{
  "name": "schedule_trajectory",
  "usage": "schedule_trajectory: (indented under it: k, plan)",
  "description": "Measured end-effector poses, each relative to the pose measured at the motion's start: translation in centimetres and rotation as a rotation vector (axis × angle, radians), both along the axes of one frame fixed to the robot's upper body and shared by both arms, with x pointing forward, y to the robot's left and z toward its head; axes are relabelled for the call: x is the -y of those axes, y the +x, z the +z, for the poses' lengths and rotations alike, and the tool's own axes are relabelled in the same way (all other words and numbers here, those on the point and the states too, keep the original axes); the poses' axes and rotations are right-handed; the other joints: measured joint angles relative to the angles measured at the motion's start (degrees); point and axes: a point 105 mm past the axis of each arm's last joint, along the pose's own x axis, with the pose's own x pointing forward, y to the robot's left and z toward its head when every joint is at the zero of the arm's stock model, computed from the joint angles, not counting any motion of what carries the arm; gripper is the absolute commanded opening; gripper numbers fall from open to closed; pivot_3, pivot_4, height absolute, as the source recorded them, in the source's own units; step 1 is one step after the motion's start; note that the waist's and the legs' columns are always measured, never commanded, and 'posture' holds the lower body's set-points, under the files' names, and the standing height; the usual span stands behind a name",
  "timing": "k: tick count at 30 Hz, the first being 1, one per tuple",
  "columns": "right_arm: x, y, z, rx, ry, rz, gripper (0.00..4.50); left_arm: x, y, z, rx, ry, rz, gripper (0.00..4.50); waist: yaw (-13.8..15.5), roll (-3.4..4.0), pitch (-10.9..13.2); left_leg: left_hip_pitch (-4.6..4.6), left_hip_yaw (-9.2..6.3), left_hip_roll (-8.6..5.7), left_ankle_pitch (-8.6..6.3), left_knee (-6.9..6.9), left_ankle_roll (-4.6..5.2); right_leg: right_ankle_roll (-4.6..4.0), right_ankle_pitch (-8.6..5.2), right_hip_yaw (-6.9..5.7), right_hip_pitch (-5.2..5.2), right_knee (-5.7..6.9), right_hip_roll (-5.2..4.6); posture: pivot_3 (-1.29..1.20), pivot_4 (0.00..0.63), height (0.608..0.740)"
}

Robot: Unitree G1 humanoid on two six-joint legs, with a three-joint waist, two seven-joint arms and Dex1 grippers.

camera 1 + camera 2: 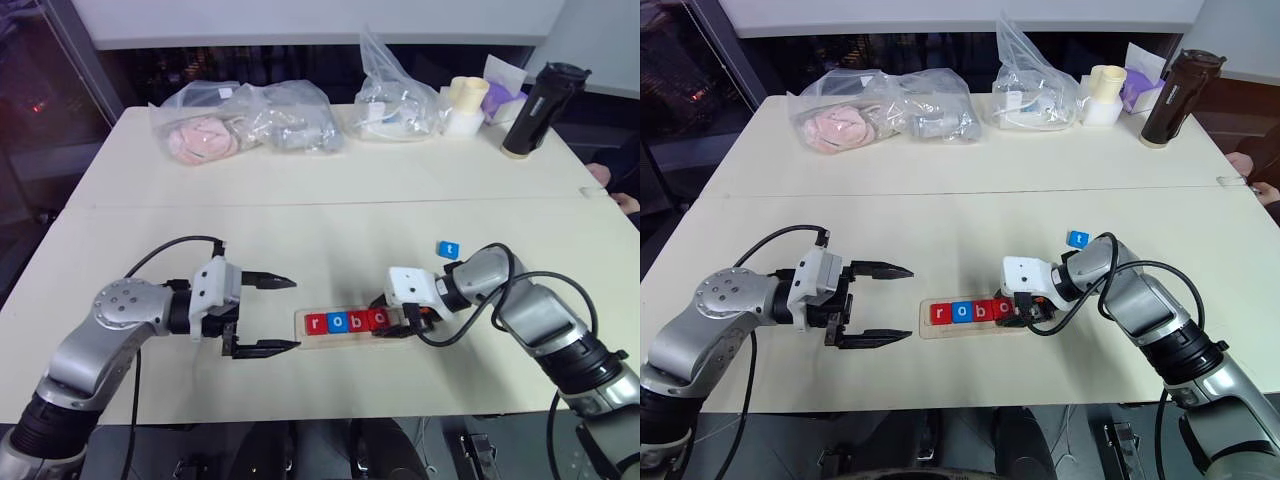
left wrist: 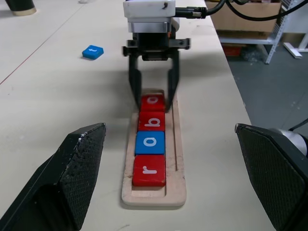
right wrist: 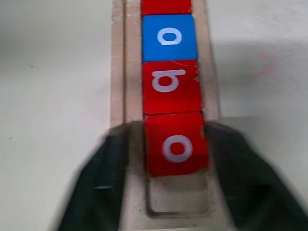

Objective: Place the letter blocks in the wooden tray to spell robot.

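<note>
The wooden tray (image 2: 178, 159) lies near the table's front edge. Four letter blocks sit in its slot: red r (image 2: 149, 171), blue o (image 2: 149, 142), red b (image 2: 152, 121) and red o (image 2: 153, 101). The slot's last space (image 3: 178, 195) past the red o is bare. My right gripper (image 1: 388, 320) is open and straddles the red o, one finger on each side. The blue t block (image 1: 449, 249) lies flat on the table beyond the right arm. My left gripper (image 1: 295, 315) hovers wide open, with nothing in it, just off the tray's r end.
Plastic bags of objects (image 1: 250, 120) lie along the far side, another bag (image 1: 395, 100) to their right. A cream cup (image 1: 467, 100) and a black bottle (image 1: 540, 105) stand at the back right. A person's hand (image 1: 598, 175) rests at the right edge.
</note>
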Motion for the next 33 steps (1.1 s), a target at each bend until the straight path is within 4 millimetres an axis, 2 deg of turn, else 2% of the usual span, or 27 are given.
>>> schedule_trajectory:
  k: [1,6,11,15,18,20,22,24,26,33]
  plan:
    - [0.0,0.0,0.0,-0.002,0.001,-0.003,4.35,0.0,-0.1,0.0,0.002,0.0,-0.002,4.5,0.0,0.0,0.0,0.0,0.0,0.0,0.0,0.0,0.0,0.0,0.0,0.0,0.0,0.0,0.0,0.0,0.15,0.74]
    - [-0.8,-0.3,0.4,-0.023,0.036,-0.003,4.35,0.1,-0.2,0.0,0.003,0.0,-0.006,4.5,-0.04,0.0,0.0,0.0,0.0,0.0,0.0,0.0,0.0,0.0,0.0,0.0,-0.01,0.0,0.0,0.0,0.15,0.74]
    - [-0.9,0.6,2.5,0.009,0.108,-0.067,4.35,0.1,-0.2,0.0,0.003,-0.001,-0.005,4.5,0.0,0.0,0.0,0.0,0.0,0.0,0.0,0.0,0.0,0.0,0.0,0.0,0.0,0.0,0.0,0.0,0.15,0.74]
    - [0.9,2.6,5.8,0.079,0.224,-0.235,4.35,0.1,-0.2,0.0,0.002,-0.002,-0.003,4.5,0.29,0.0,0.0,-0.01,0.0,0.0,0.0,-0.01,0.0,0.0,0.0,0.0,0.0,-0.02,0.0,0.0,0.15,0.74]
    - [3.8,4.6,7.1,0.124,0.284,-0.446,4.35,0.1,-0.2,0.0,0.002,-0.002,-0.001,4.5,0.34,0.0,0.0,-0.02,0.0,0.0,0.0,-0.01,0.0,-0.01,0.0,0.01,0.0,-0.05,-0.01,0.0,0.15,0.74]
    - [6.6,6.1,7.0,0.164,0.286,-0.614,4.35,0.1,-0.2,0.0,0.001,-0.003,0.0,4.5,0.32,0.0,0.0,-0.03,0.0,0.0,0.0,-0.01,0.0,-0.02,0.0,0.01,0.0,-0.06,-0.01,0.0,0.15,0.74]
    - [8.6,7.1,6.7,0.19,0.271,-0.745,4.35,0.1,-0.1,0.0,0.001,-0.003,0.0,4.5,0.23,0.0,0.0,-0.02,0.01,0.01,0.0,-0.05,-0.01,-0.02,0.0,0.01,-0.03,-0.05,-0.01,0.0,0.15,0.74]
    - [11.0,8.3,5.9,0.222,0.267,-0.953,4.35,0.1,-0.1,0.1,0.003,-0.004,-0.002,4.5,0.0,0.02,-0.01,-0.03,0.01,0.0,0.01,-0.07,-0.03,-0.02,0.0,0.01,-0.06,-0.02,-0.01,0.0,0.15,0.74]
    - [12.7,8.8,5.1,0.224,0.271,-1.124,4.35,0.2,-0.1,0.1,0.003,-0.005,-0.004,4.5,-0.26,0.03,-0.02,-0.05,0.01,0.01,0.03,-0.1,-0.06,-0.02,0.01,0.01,-0.09,0.0,-0.01,0.0,0.15,0.74]
    - [11.2,9.1,2.5,0.113,0.39,-1.481,4.35,0.4,0.0,0.5,0.019,-0.012,-0.015,4.5,-1.05,0.09,-0.05,-0.06,0.0,0.01,0.07,-0.11,-0.11,0.01,0.02,0.01,-0.12,0.12,0.05,0.0,0.15,0.74]
